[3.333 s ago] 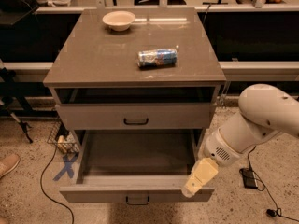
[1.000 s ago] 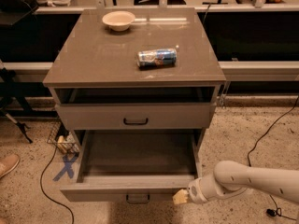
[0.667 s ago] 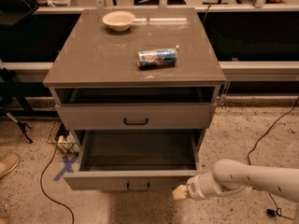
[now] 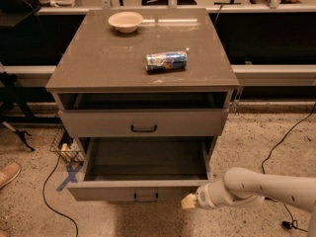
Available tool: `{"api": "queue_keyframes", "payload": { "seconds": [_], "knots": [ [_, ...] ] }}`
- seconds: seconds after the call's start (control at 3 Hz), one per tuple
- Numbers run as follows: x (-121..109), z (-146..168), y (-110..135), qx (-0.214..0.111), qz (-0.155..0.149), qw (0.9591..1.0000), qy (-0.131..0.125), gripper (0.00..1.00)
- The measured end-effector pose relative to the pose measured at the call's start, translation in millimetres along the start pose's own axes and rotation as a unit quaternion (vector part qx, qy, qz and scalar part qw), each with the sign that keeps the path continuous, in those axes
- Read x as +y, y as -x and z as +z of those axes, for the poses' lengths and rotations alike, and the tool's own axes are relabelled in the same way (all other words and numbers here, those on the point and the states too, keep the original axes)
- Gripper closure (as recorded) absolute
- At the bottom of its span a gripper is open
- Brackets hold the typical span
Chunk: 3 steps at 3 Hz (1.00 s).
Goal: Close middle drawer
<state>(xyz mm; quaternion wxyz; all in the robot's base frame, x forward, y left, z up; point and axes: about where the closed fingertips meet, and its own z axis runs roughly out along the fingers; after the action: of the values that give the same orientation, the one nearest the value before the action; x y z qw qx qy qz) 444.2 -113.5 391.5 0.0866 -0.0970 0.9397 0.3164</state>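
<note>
Camera view is showing the gripper (image 4: 189, 200), its grasp unreadable, sitting at the front corner of the pulled-out middle drawer (image 4: 138, 190); lettering on the can (image 4: 166, 61) is staying illegible.

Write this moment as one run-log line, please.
middle drawer: open, pulled out | gripper: at right end of drawer front | cabinet top: bowl, can on its side | status: not yet closed

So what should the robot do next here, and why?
Probably push straight in toward the cabinet. The middle drawer stands pulled far out with its box open, and the gripper is at the right end of the drawer's front, so a short forward push should slide it shut.
</note>
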Motion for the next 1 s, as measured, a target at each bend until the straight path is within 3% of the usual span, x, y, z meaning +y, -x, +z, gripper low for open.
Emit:
{"api": "queue_keyframes", "payload": {
  "seconds": [0.33, 0.67, 1.0],
  "knots": [
    [-4.6, 1.2, 36.0, -0.032, -0.016, 0.9993, -0.004, 1.00],
    [-5.2, -0.8, 48.5, -0.046, -0.022, 0.9987, -0.002, 1.00],
    [-4.8, -6.1, 87.7, -0.079, -0.040, 0.9960, 0.004, 1.00]
  ]
}}
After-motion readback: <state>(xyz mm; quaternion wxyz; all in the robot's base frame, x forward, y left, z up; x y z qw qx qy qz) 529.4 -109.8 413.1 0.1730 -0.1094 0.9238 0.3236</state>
